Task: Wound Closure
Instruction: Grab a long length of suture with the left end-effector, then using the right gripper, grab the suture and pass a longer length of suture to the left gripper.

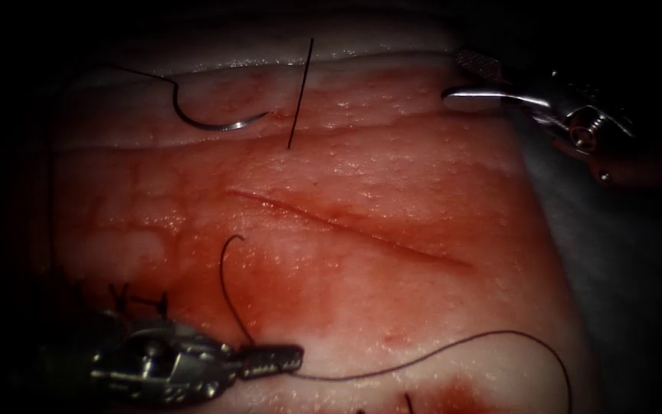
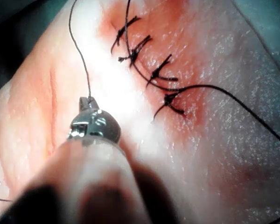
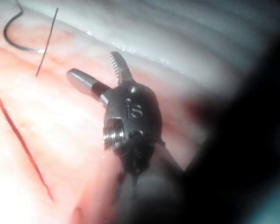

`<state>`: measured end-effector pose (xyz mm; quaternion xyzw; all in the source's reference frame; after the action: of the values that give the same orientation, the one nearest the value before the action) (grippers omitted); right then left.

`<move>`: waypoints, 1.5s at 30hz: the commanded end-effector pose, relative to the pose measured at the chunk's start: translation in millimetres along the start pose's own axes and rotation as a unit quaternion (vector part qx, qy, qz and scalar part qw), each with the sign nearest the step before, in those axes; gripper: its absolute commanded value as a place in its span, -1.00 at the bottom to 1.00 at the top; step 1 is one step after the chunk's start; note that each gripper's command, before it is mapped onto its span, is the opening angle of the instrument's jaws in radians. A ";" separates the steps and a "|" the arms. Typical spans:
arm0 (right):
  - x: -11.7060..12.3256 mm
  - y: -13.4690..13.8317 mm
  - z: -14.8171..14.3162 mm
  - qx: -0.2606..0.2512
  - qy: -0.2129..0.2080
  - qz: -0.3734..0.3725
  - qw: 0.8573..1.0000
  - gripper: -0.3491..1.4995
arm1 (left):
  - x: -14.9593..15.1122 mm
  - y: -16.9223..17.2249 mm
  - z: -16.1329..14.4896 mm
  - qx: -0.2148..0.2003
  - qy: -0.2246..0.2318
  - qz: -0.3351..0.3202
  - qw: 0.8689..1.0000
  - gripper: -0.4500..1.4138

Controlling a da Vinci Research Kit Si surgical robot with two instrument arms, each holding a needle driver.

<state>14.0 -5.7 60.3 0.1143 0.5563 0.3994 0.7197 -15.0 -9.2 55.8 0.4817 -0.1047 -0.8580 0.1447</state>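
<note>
Left tool (image 1: 270, 360), low at lower left of the endoscope view, jaws closed on the thread (image 1: 438, 354); strand looping up from the jaws toward the cut (image 1: 346, 224) and trailing right along the lower edge, then curving down out of frame at lower right. Same grip seen in the left wrist view (image 2: 88, 105), thread (image 2: 79, 51) rising from the tip, jaws themselves mostly hidden behind the wrist. Dark stitches (image 2: 149, 65) beside it on the tissue (image 2: 233, 140), partly lost in shadow at lower left of the endoscope view. Mid-frame, cut running diagonally, unstitched, ringed by red fluid (image 1: 293, 276). Farther back, upper left, needle (image 1: 212, 123) lying free on the tissue, not in it, held by nothing. Short straight thread piece (image 1: 300, 93) just right of it. Upper right, right tool (image 1: 465, 77), jaws spread wide and empty (image 3: 95, 74), shaft fading into darkness.
</note>
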 end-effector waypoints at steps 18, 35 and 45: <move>-4.3 -14.4 13.0 0.188 0.057 -0.205 0.959 0.47 | -5.1 -2.9 -0.7 -0.031 -0.003 0.049 0.998 -1.00; -4.4 -17.0 19.2 0.158 0.089 -0.339 0.923 0.78 | -4.3 -2.5 -1.8 -0.048 -0.007 0.053 0.997 -1.00; -3.5 -19.0 20.3 0.167 0.096 -0.345 0.919 0.42 | -4.1 -2.5 -1.7 -0.049 -0.008 0.053 0.997 -1.00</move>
<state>39.6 -15.1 58.0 -0.0041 0.6854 0.0362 0.7273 -11.4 -5.7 56.7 0.4606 -0.0887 -0.8572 0.2127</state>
